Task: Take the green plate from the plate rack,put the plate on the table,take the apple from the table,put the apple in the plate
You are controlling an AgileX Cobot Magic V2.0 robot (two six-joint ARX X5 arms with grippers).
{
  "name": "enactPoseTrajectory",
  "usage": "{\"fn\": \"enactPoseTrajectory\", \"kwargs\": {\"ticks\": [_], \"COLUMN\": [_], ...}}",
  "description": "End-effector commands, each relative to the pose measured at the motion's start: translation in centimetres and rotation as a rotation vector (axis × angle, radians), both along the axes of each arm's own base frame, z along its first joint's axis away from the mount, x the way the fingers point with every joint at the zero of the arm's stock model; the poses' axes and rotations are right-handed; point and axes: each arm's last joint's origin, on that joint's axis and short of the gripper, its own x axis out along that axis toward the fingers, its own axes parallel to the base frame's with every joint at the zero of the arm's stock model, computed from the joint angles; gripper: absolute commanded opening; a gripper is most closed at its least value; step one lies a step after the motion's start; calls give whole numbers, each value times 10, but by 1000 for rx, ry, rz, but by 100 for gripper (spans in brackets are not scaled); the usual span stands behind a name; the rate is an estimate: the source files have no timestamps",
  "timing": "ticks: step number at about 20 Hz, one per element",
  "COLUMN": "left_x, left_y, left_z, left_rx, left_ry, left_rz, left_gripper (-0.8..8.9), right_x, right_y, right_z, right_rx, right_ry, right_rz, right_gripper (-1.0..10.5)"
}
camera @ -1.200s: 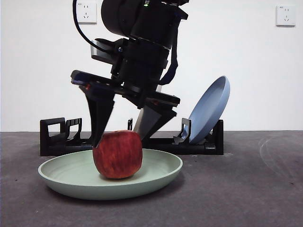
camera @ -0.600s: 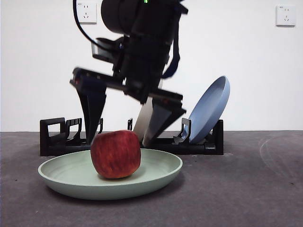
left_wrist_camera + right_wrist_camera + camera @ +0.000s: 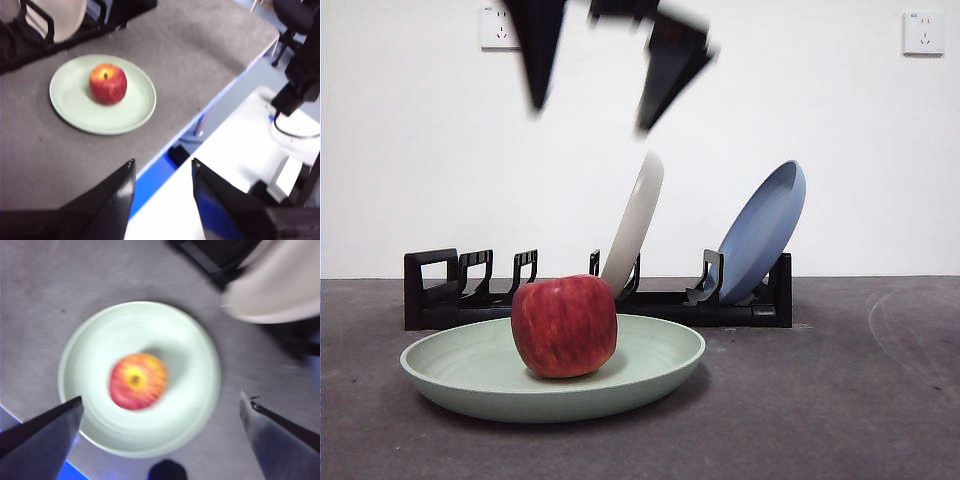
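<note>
- The right gripper [image 3: 605, 65] has risen fast: a second ago its jaws straddled the apple [image 3: 564, 326] low over the plate, half a second ago they were still low around it, and now only the two black tips show, blurred, high at the top of the front view.
- Its jaws are spread wide and hold nothing (the right wrist view shows both tips far apart with the apple directly below, between them and well apart from either).
- The apple has stayed where it was let go, sitting upright in the green plate [image 3: 660, 365], a little off the plate's middle; it shifted only slightly between the earlier pictures and looks settled now.
- The green plate lies flat on the table [image 3: 840, 400], below the right gripper and in front of the plate rack [image 3: 445, 290], which keeps the cream-white plate [image 3: 635, 220] and the blue plate [image 3: 765, 230] leaning in its slots.
- The left gripper [image 3: 162, 172] waits off to the side, over the table's edge, jaws partly open and empty, with the plate and apple well ahead of it.
- My judgement: the release has worked, every step of the task looks done, and only the arm's retreat remains.
</note>
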Motion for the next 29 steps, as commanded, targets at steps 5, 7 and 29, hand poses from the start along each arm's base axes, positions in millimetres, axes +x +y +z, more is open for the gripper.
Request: {"fn": "enactPoseTrajectory", "kwargs": {"ticks": [5, 7, 29], "left_x": [4, 5, 46], "left_y": [-4, -6, -81], "left_z": [10, 12, 16], "left_rx": [-99, -109, 103], "left_ry": [-69, -78, 17], "left_rz": [41, 48, 56], "left_gripper": [188, 188, 164], "right_x": [-32, -45, -177], "right_y": [-36, -50, -205], "right_z": [63, 79, 54], "right_rx": [70, 121, 288], "right_ry": [-85, -106, -84], "right_rz": [48, 47, -148], "right_gripper": [558, 558, 228]}}
